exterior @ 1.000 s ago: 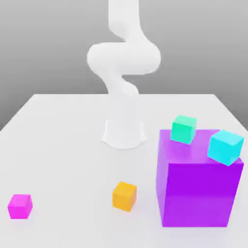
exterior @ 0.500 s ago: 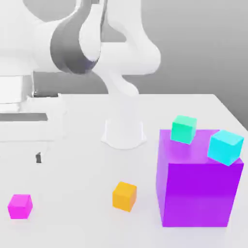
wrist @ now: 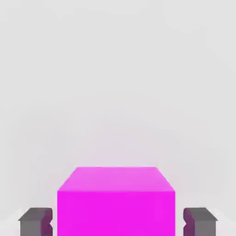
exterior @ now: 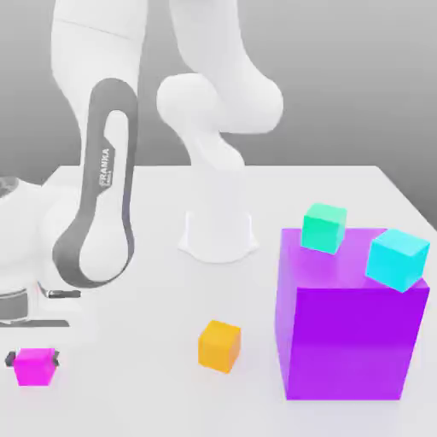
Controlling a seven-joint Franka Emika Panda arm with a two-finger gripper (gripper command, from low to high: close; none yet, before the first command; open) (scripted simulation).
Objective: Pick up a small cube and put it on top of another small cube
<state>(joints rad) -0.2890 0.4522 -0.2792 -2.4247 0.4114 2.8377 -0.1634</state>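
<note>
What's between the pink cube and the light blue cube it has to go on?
The orange cube sits on the table between them, and the light blue cube rests atop the big purple cube. The gripper is open around the pink cube.

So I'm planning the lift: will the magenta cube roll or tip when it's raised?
Probably not: the magenta cube has flat faces, so it shouldn't roll. The gripper has its jaws beside two opposite sides, which likely keeps it level once they close. It looks rigid and plain, possibly somewhat slippery.
</note>
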